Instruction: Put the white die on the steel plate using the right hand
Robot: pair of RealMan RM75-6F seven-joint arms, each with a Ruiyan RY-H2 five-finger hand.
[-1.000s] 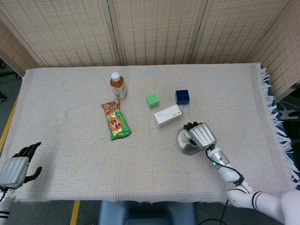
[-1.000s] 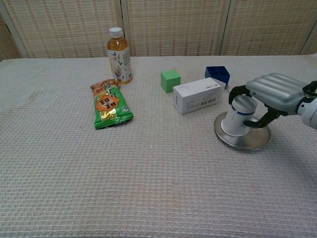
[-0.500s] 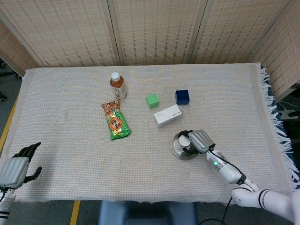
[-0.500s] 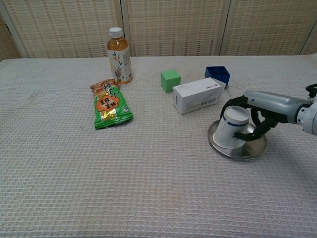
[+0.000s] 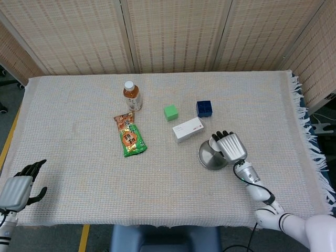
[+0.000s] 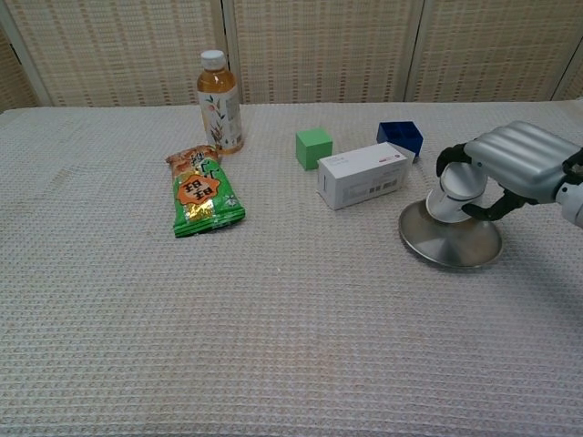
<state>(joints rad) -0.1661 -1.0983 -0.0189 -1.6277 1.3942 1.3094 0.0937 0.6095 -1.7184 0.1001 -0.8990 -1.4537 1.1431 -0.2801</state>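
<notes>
on the tabletop point(image 6: 273, 346) the right hand point(image 6: 515, 168) holds a white cup-shaped thing point(image 6: 455, 196) (the die, it seems) over the far edge of the steel plate point(image 6: 451, 241), near a white box point(image 6: 364, 175), while the left hand point(image 5: 18, 189) hangs open-fingered off the near left edge.

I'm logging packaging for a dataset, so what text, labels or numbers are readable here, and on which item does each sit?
No text reads clearly enough to quote.
Snack packet: large characters on an orange patch, too blurred to read.
Tea bottle: printed label, illegible.
White box: small print and a red mark, too small.
White object in right hand: no marks legible.
</notes>
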